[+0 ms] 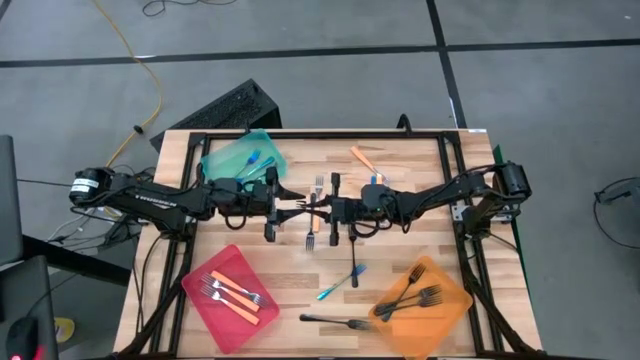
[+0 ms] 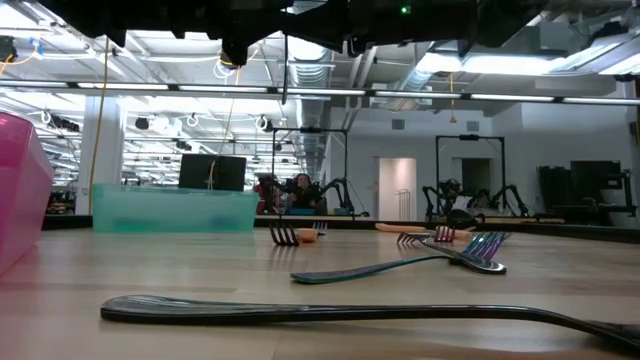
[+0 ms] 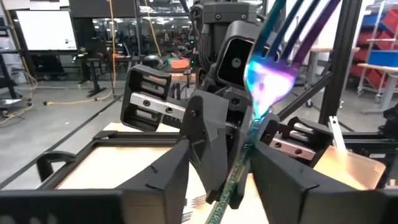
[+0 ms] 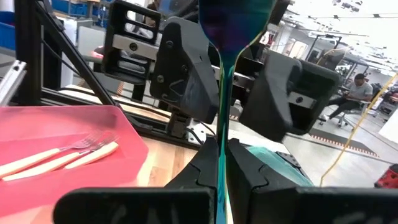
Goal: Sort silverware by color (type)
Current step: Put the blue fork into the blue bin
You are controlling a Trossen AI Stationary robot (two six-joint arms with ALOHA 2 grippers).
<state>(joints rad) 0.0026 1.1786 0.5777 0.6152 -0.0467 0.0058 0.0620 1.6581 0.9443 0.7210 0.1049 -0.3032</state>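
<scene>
A teal, iridescent fork (image 3: 267, 74) stands upright in the air over the table's middle, tines up. My right gripper (image 4: 222, 171) is shut on it. My left gripper (image 3: 227, 190) faces it from the left, open, with one finger on each side of the fork's handle (image 3: 235, 177) and touching nothing. In the high view both grippers (image 1: 292, 207) (image 1: 326, 210) meet above an orange-handled fork (image 1: 313, 222) that lies flat on the table. More forks lie loose: a teal one (image 1: 338, 287), a black one (image 1: 335, 322) and an orange one (image 1: 364, 158). My right gripper pinches the fork's handle (image 4: 222, 134) between its two fingers, a little below the tine base (image 3: 252, 121). The fingers come level from the table's right side and lie across the fork. The fork stands upright, lifted clear of the table.
A teal tray (image 1: 222, 160) with blue forks stands at the far left. A red tray (image 1: 205, 300) with orange-handled forks is at the near left, and an orange tray (image 1: 452, 312) with black forks at the near right. A black frame (image 1: 300, 134) borders the table.
</scene>
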